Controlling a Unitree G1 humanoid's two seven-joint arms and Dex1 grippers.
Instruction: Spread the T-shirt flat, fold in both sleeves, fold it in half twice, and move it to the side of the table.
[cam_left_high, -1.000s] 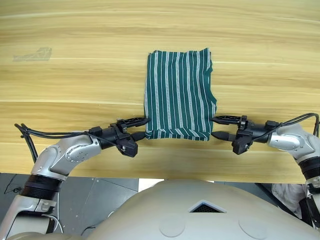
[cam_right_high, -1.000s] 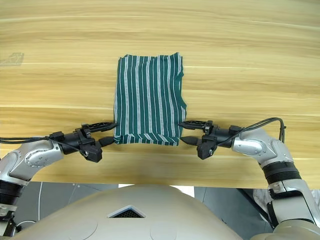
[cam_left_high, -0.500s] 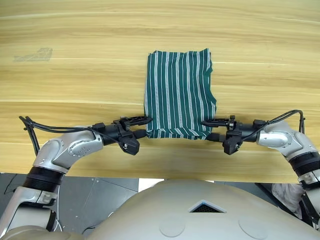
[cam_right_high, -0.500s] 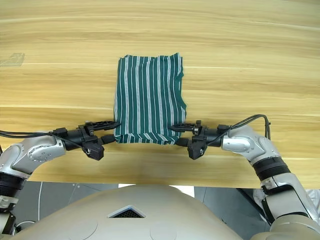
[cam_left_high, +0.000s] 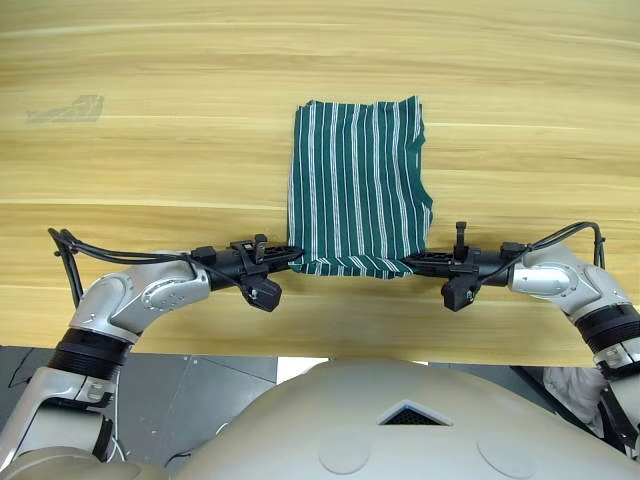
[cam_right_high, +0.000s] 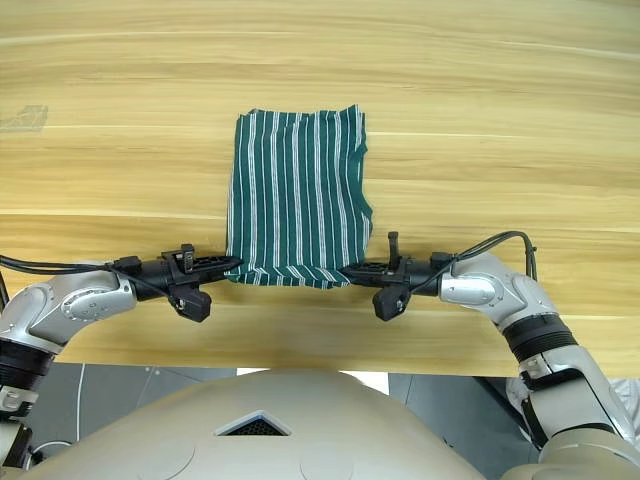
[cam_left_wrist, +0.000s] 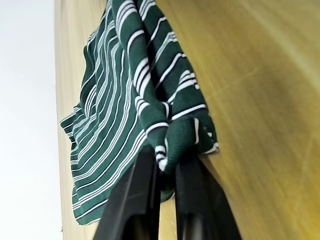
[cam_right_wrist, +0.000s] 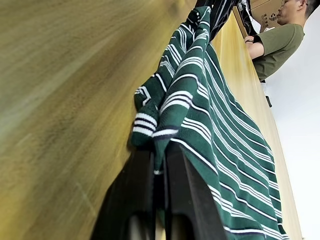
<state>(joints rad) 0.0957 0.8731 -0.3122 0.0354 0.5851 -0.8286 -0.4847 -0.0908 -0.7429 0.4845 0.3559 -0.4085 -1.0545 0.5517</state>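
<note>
The T-shirt (cam_left_high: 357, 185) is dark green with white stripes, folded into a narrow rectangle on the wooden table (cam_left_high: 150, 150). My left gripper (cam_left_high: 292, 254) is shut on its near left corner, and the cloth bunches between the fingers (cam_left_wrist: 150, 190) in the left wrist view. At the near right corner my right gripper (cam_left_high: 408, 263) is shut on the T-shirt (cam_right_wrist: 210, 125) as well, the hem pinched between its fingers (cam_right_wrist: 145, 185). Both near corners are still on the table.
The table's near edge (cam_left_high: 330, 350) runs nearer to me than both grippers. Bare wood (cam_left_high: 520, 120) stretches to the left, to the right and beyond the shirt. A faint grey mark (cam_left_high: 65, 108) lies at the far left.
Both grippers moved inward onto the shirt's near corners and went from open to shut on the cloth. The near hem has drawn in a little.
</note>
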